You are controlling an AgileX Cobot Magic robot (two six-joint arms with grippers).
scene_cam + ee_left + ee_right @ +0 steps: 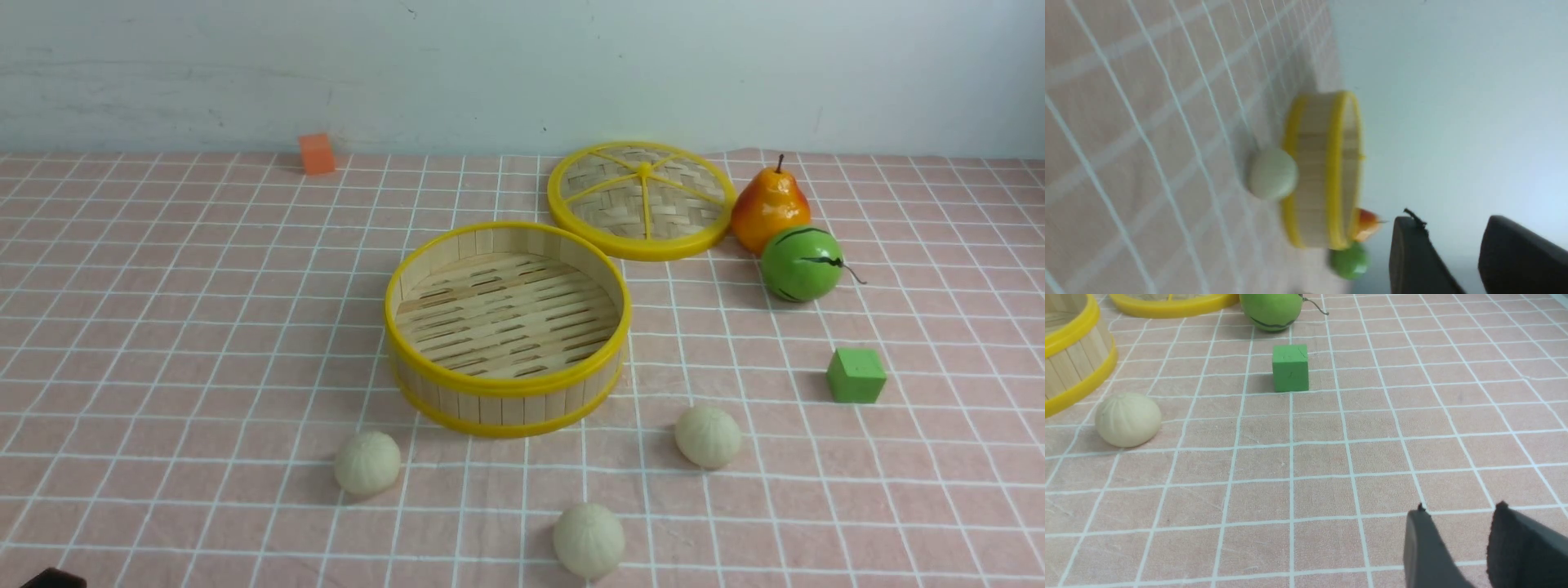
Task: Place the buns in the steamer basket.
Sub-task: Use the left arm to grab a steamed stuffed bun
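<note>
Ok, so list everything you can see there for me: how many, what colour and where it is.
tablecloth: one, pink with white grid, under everything
steamer basket: one, bamboo with yellow rims, mid-cloth, empty
buns: three, cream-white, on the cloth in front of the basket
lid: one, woven bamboo, yellow rim, flat behind the basket, to its right
pear: one, orange-yellow, right of the lid
green ball fruit: one, dark-striped green, just in front of the pear
cube: one, green, in front of the ball fruit
block: one, orange, far left at the back
left gripper: one, black, jaws apart, empty
right gripper: one, black, jaws apart, empty
</note>
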